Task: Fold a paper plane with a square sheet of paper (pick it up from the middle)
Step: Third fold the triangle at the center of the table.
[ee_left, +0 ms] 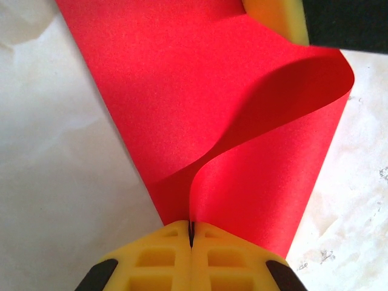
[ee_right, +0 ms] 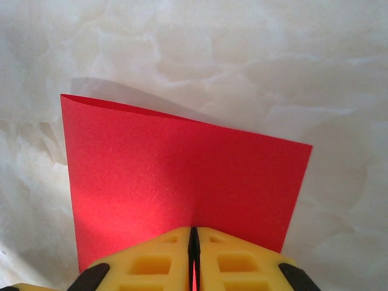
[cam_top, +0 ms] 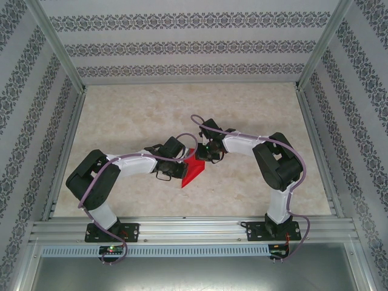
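Yellow fingers (ee_left: 157, 257) of the left gripper (ee_left: 191, 229) pinch shut on one edge of the square sheet of paper (ee_left: 182, 91), the right gripper (ee_right: 194, 235) clamps tight on its far edge, and the plain red sheet bows between them near the middle of the marbled table (cam_top: 139, 109).

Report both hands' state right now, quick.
Left hand: closed, pinching an edge of the red paper.
Right hand: closed, pinching the red paper as well.
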